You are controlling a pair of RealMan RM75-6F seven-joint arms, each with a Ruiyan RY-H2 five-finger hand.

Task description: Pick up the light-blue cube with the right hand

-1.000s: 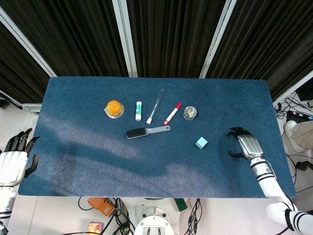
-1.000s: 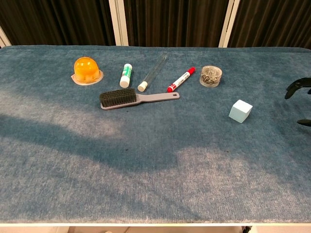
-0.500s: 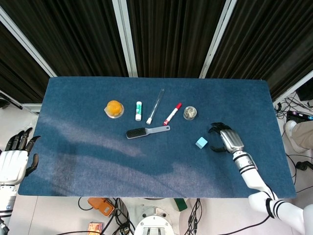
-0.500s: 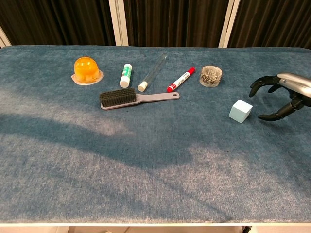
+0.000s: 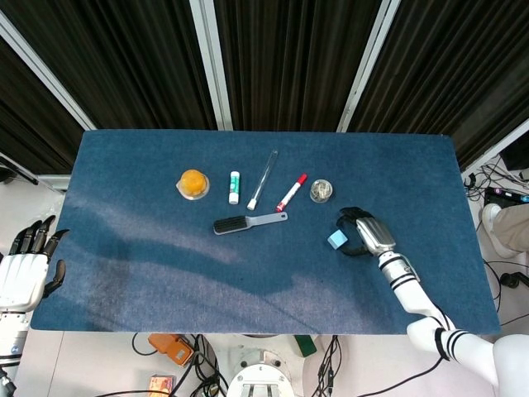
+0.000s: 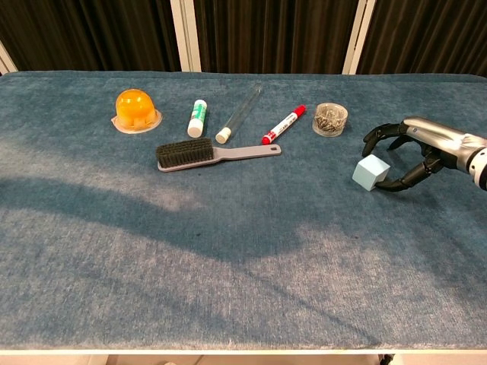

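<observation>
The right hand (image 6: 415, 148) has slid in from the table's (image 6: 228, 258) right edge and is now cupping its curled fingers (image 6: 380, 135) around the light-blue cube (image 6: 370, 172), touching it; a firm grip cannot be told. The cube is sitting just right of the brush (image 6: 213, 153). The left hand (image 5: 25, 269) is hanging spread off the table.

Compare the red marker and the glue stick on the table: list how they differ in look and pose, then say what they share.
The marker is white with a red cap; the glue stick is white with green on its label. The marker is longer and slimmer; the glue stick is shorter and stubbier. The marker lies on a slant; the glue stick lies nearly straight front to back. Both lie flat on the blue table, untouched, in the same back row.
</observation>
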